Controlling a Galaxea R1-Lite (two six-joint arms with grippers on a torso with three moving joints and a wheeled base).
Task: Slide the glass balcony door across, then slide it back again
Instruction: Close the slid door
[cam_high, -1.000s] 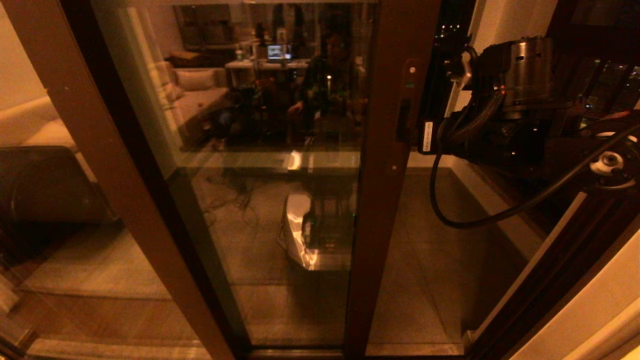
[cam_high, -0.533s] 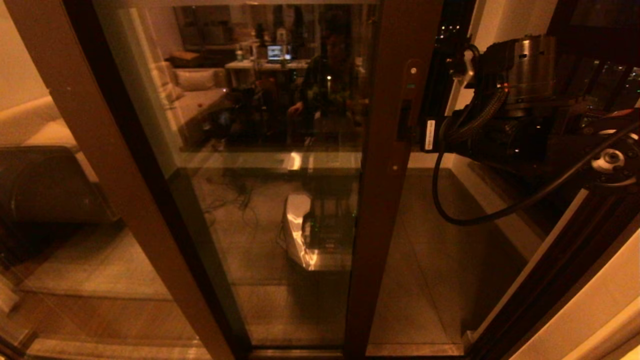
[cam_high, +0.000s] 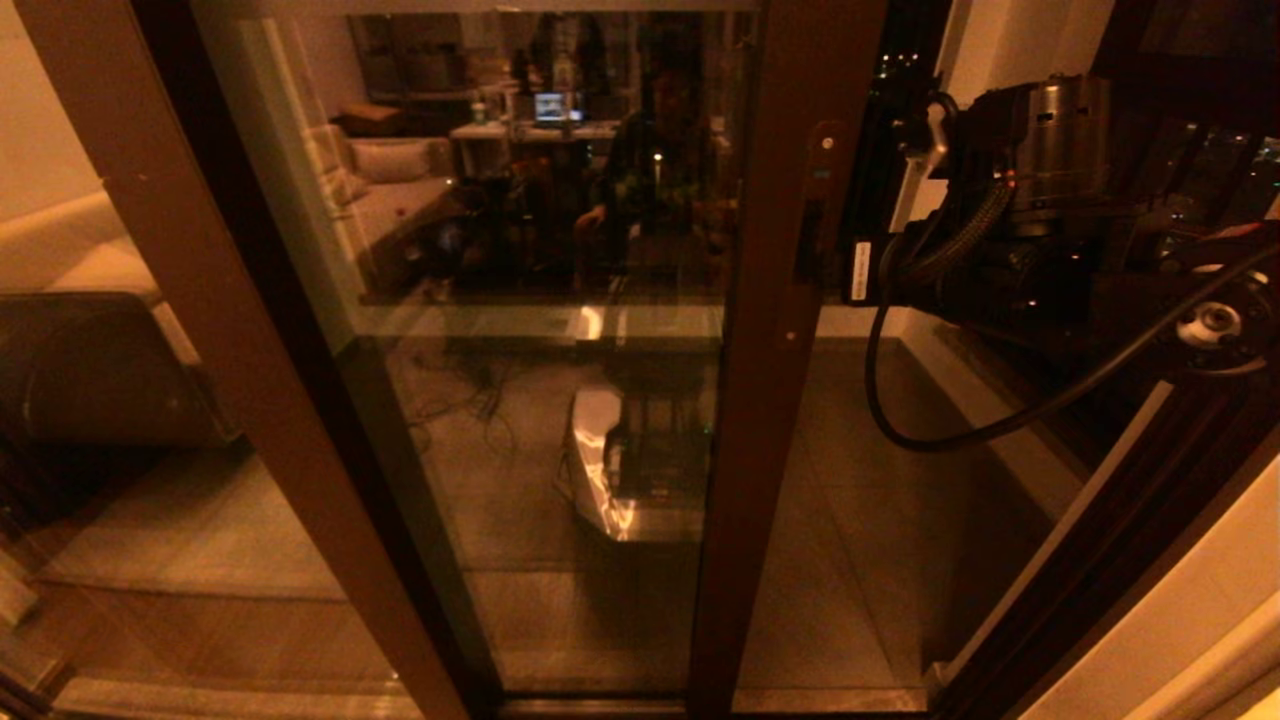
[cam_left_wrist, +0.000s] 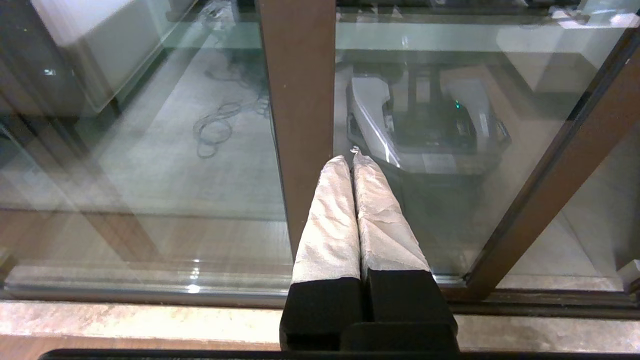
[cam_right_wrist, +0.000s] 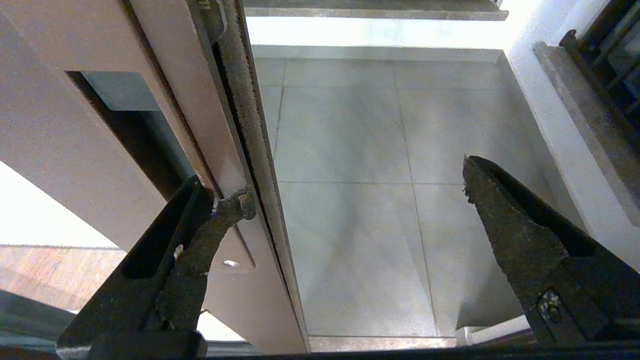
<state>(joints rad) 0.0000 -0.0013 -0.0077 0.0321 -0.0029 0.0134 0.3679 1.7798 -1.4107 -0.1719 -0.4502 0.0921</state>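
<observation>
Door: the glass balcony door (cam_high: 560, 330) stands before me, its handle stile (cam_high: 790, 300) right of centre.
Right pincer (cam_right_wrist: 350, 195): spread, one finger (cam_right_wrist: 220, 220) hooked at my stile's edge.
Left pincer (cam_left_wrist: 353, 160): pressed together, low, by the plain post (cam_left_wrist: 300, 100).

occlusion: right gripper's (cam_right_wrist: 350, 200) fingertips hidden behind its wrist in head view | cut-off: reddish-brown-framed glass balcony door (cam_high: 770, 400) top and bottom

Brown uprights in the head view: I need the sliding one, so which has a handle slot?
The wide stile beside the right hand, with a dark slot; the left post is plain.
</observation>
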